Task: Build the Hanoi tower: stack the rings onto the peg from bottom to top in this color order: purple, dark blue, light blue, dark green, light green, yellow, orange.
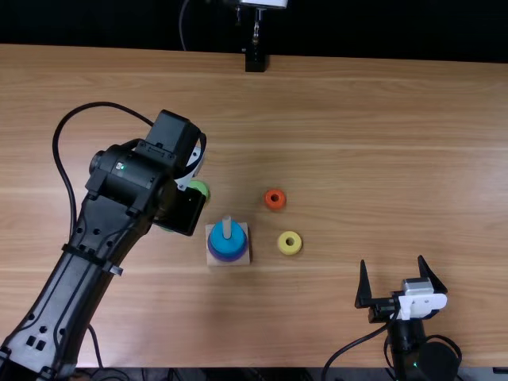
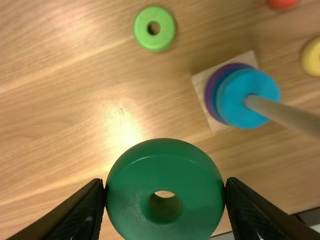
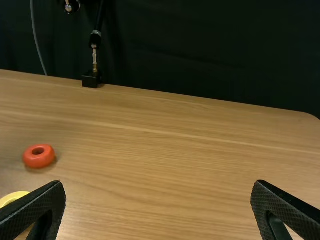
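In the top view my left gripper (image 1: 181, 209) is left of the wooden base (image 1: 243, 257). In the left wrist view my left gripper (image 2: 165, 192) is shut on the dark green ring (image 2: 165, 172), held above the table. Purple (image 2: 212, 95), dark blue (image 2: 218, 98) and light blue (image 2: 250, 87) rings are stacked around the peg (image 2: 285, 115), light blue uppermost. The light green ring (image 1: 199, 187) lies behind the base, the orange ring (image 1: 275, 205) behind-right, the yellow ring (image 1: 289, 249) to its right. My right gripper (image 1: 399, 279) stands open near the front edge; its own view shows the gripper (image 3: 158, 200) empty.
The wooden table (image 1: 357, 143) extends around the rings. A black stand (image 1: 255, 62) is at its far edge. The left arm reaches over the table's left part, its cable looping outward.
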`<action>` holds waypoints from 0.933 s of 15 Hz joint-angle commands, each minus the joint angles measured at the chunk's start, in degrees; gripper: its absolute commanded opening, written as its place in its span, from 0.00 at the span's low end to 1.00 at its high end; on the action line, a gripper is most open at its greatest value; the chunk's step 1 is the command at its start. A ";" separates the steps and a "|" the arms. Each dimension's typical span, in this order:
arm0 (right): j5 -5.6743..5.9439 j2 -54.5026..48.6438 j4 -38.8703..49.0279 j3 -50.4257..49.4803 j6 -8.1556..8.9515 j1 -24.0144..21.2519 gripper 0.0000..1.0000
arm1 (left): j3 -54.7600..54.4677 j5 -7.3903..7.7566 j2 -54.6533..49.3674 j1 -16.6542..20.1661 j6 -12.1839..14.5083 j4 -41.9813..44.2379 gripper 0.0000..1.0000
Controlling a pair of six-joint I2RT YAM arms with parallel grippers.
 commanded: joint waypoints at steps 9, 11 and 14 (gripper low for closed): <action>0.41 -0.69 0.00 -0.88 -0.18 -0.59 1.00 | 9.76 0.45 6.19 -9.56 -6.88 -2.19 0.00; 0.41 -0.69 0.00 -0.88 -0.18 -0.59 1.00 | 11.78 0.45 7.69 -10.53 -6.88 -2.19 0.00; 0.41 -0.69 0.00 -0.88 -0.18 -0.59 1.00 | 12.66 0.45 8.83 -11.23 -7.83 -2.19 0.00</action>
